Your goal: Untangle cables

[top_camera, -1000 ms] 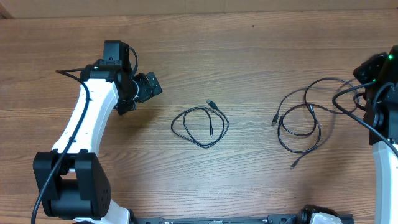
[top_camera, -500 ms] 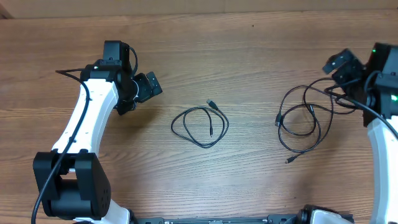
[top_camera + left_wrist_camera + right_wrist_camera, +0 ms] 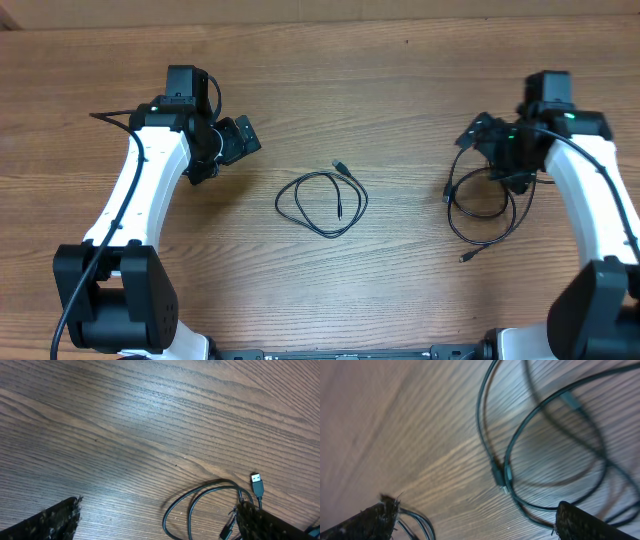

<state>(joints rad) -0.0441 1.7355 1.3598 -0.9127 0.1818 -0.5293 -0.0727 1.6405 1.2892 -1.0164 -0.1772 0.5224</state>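
The left arm (image 3: 140,190) is reaching up from its base and bending inward at the wrist. The left gripper (image 3: 228,145) is pointing toward the centre, its jaws standing wide apart. The right arm (image 3: 590,200) is mirroring this pose. The right gripper (image 3: 497,152) is facing inward, its jaws spread wide and clasping nothing.

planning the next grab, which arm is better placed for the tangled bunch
Probably right. The right gripper hangs open over the bunch; the left gripper, open too, sits beyond the separate coil.
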